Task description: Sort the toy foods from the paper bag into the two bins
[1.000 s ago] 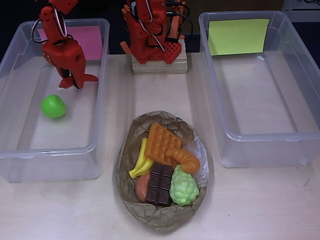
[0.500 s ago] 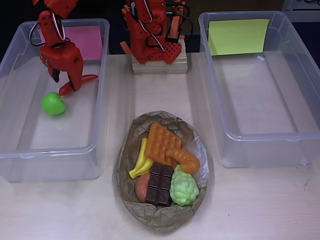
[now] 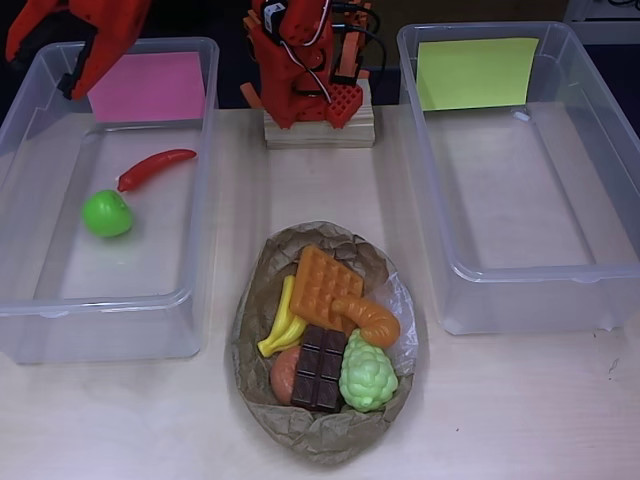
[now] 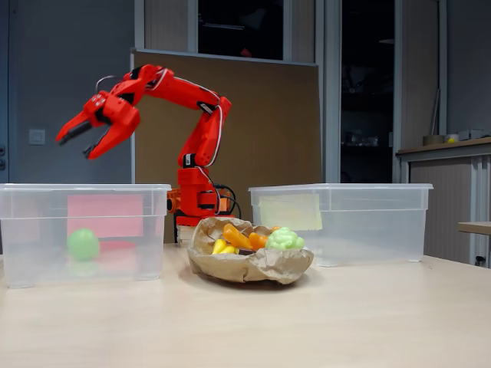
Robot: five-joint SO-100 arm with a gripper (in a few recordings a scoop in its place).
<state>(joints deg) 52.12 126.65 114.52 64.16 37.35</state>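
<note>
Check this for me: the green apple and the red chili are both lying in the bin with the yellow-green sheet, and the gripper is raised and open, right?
Not quite. In the overhead view the green apple and red chili lie in the bin with the pink sheet. The gripper is indeed raised and open.

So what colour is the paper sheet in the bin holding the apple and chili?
Pink; the paper sheet shows best in the overhead view, at the far end of the bin.

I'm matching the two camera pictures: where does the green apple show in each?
Overhead view: green apple in the left bin, just below the red chili.
Fixed view: green apple seen through the left bin's clear wall, low down.
Shared landmark: the pink sheet at that bin's back.
</note>
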